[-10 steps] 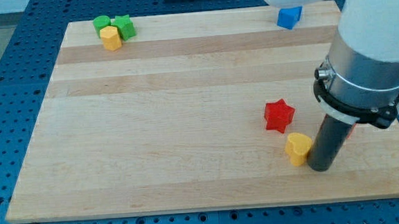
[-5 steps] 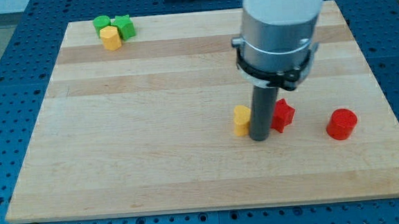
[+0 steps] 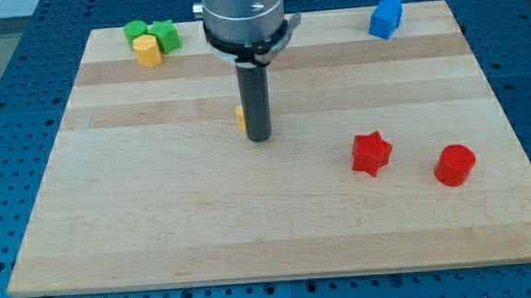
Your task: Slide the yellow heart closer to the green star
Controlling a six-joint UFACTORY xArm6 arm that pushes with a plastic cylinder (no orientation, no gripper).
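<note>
The yellow heart (image 3: pixel 240 116) is mostly hidden behind my rod near the board's upper middle; only a thin yellow sliver shows at the rod's left edge. My tip (image 3: pixel 259 138) rests on the board right against the heart's right side. The green star (image 3: pixel 165 35) sits at the view's top left, touching a green round block (image 3: pixel 134 30) and a yellow hexagon block (image 3: pixel 148 51). The heart lies well to the right of and below the star.
A red star (image 3: pixel 371 153) and a red cylinder (image 3: pixel 454 165) lie at the view's lower right. A blue block (image 3: pixel 385 17) sits at the top right near the board's (image 3: pixel 159 220) far edge. The arm's body hangs over the top middle.
My rod has swept from the lower right up and left across the board, pushing the yellow heart along with it. The other blocks have not moved.
</note>
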